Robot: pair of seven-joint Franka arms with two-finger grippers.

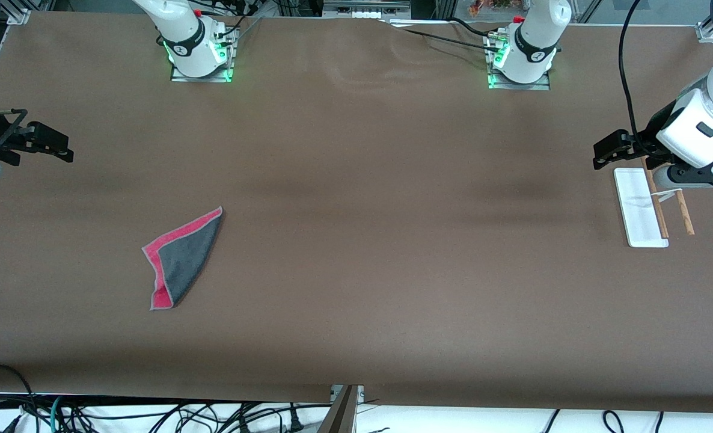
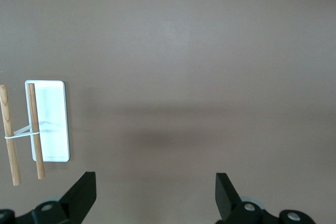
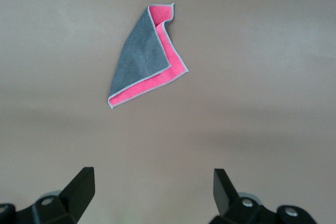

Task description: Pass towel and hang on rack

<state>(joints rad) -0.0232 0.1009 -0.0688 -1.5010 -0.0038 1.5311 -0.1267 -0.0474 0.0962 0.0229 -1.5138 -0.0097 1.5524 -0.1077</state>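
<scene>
Towel (image 1: 181, 260) lies flat on the brown table (image 1: 356, 240) toward the right arm's end, folded w/ dark grey face up and pinkish-red strips showing along two edges, nothing touching it. Right gripper (image 3: 153, 192) hangs over bare table near that end, fingers wide apart & empty, towel well apart from it. Left gripper (image 2: 155, 196) is up over the table just beside the rack (image 1: 640, 207) at the left arm's end, fingers also spread, holding nothing.
</scene>
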